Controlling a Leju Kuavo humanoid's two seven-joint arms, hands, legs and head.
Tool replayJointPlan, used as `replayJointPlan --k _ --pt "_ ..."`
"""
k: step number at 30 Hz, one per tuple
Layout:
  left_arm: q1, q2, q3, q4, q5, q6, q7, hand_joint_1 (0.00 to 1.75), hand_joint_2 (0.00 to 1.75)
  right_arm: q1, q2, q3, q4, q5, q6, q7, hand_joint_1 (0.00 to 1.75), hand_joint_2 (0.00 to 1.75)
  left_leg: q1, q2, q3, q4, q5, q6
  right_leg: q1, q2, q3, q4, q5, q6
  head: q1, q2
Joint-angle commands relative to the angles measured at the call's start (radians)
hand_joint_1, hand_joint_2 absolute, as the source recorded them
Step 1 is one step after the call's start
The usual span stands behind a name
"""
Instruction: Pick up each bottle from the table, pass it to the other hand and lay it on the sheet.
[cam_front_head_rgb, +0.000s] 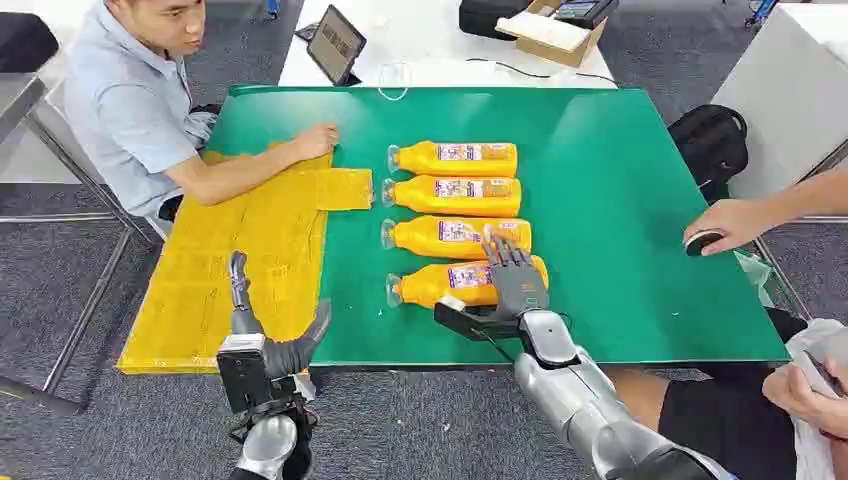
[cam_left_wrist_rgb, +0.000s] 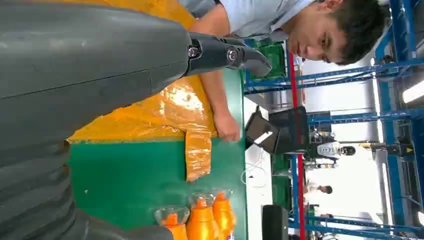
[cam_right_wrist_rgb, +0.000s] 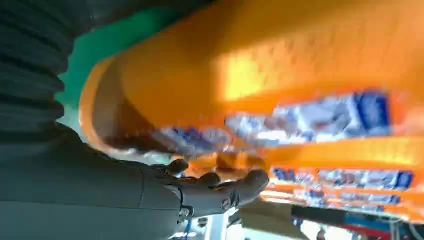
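Four bottles lie crosswise; our right hand (cam_front_head_rgb: 515, 280) is closing over the nearest bottle (cam_front_head_rgb: 445, 284), our left hand (cam_front_head_rgb: 262, 345) hangs open.

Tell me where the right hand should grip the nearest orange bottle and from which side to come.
Grip the nearest bottle around its wide labelled body, not the narrow clear cap end. It lies on its side with the cap toward the yellow sheet, and the next bottle lies close behind it, so coming from above and the robot's near side looks best. The right hand is already over the body there.
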Motion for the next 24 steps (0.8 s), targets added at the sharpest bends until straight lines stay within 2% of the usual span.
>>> replayJointPlan --k 1,11,16,21,24 --pt "-0.049 0.017 -0.021 0.071 0.007 0.002 -0.005 0.00 1.75 -0.007 0.001 0.036 0.098 -0.022 0.034 -0.042 1.75 1.75 0.000 -0.001 0.003 -0.001 0.000 -0.001 0.001 -0.001 0.003 -0.001 -0.001 -0.001 0.000 0.000" --pt "-0.049 0.019 -0.021 0.067 0.008 0.004 -0.008 0.00 1.75 -0.005 0.001 0.042 0.091 -0.028 0.039 -0.052 1.75 1.75 0.001 -0.002 0.007 -0.001 -0.002 -0.001 0.001 -0.002 0.007 -0.001 -0.002 -0.003 0.000 0.000" --pt "-0.066 0.018 -0.011 0.082 0.013 0.004 -0.018 0.00 1.75 0.008 -0.011 0.086 0.092 -0.019 0.041 -0.076 1.75 1.75 0.001 -0.002 0.007 -0.001 -0.001 -0.001 0.001 -0.002 0.008 -0.002 -0.002 -0.002 0.000 0.000" --pt "-0.072 0.016 -0.001 0.088 0.015 0.004 -0.024 0.00 1.75 0.033 -0.009 0.082 0.072 -0.077 -0.007 -0.128 1.75 1.75 0.001 -0.002 0.007 -0.002 -0.001 -0.001 0.001 -0.002 0.008 -0.002 -0.002 -0.002 0.000 0.000" --pt "-0.075 0.016 0.002 0.083 0.034 0.004 -0.024 0.00 1.75 0.049 -0.005 0.064 0.031 -0.163 0.061 -0.167 1.75 1.75 0.001 -0.002 0.009 -0.001 -0.001 -0.002 0.001 -0.001 0.009 -0.001 -0.002 -0.003 0.000 0.000"
